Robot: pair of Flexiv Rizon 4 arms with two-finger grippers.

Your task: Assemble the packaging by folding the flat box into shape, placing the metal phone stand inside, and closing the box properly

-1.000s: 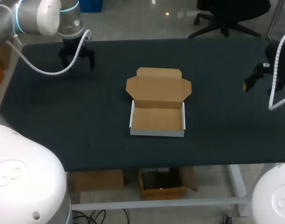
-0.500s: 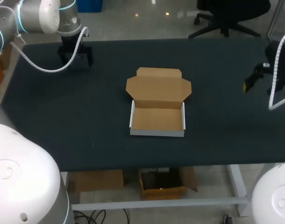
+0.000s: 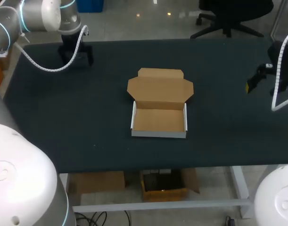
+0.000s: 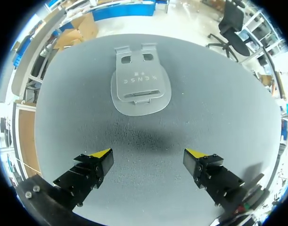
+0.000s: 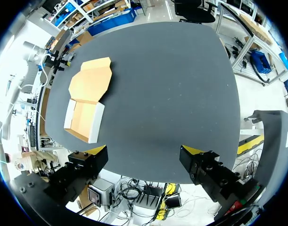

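Ahead of L end effector (image 4: 151, 157): stand (image 4: 140, 87)

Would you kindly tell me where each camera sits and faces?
Head view: above, behind the robot, looking down on the table and box; left arm and right arm show.
Left wrist view: on left arm, facing the phone stand past the open left end effector.
Right wrist view: on right arm, facing across the table past the open right end effector.
Head and right wrist views share the box.

the box (image 3: 160, 120) is matt brown cardboard inside with a smooth white outer face, the phone stand (image 4: 140, 87) is dull silver metal, and the table (image 3: 87, 117) has a dark, finely grained matt top.
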